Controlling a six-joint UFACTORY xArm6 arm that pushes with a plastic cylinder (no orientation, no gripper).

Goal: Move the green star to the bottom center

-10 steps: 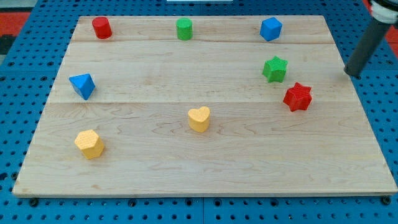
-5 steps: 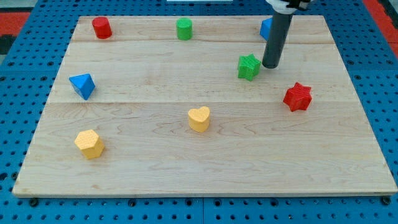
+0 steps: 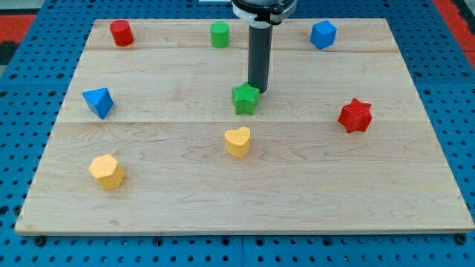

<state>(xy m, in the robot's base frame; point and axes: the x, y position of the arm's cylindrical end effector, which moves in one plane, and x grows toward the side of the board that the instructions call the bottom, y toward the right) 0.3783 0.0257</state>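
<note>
The green star [image 3: 246, 99] lies near the middle of the wooden board [image 3: 371, 193], just above the yellow heart [image 3: 237, 141]. My tip [image 3: 257, 90] touches the star's upper right side. The dark rod rises from there to the view's top.
A red cylinder [image 3: 121, 33], a green cylinder [image 3: 219, 34] and a blue block [image 3: 323, 34] stand along the top edge. A blue pyramid-like block [image 3: 98, 101] is at the left, a yellow block [image 3: 107, 171] at the lower left, a red star [image 3: 355, 115] at the right.
My tip has come in from the right edge, met the green star and pushed it left and down toward the board's middle. The other blocks have not moved.
</note>
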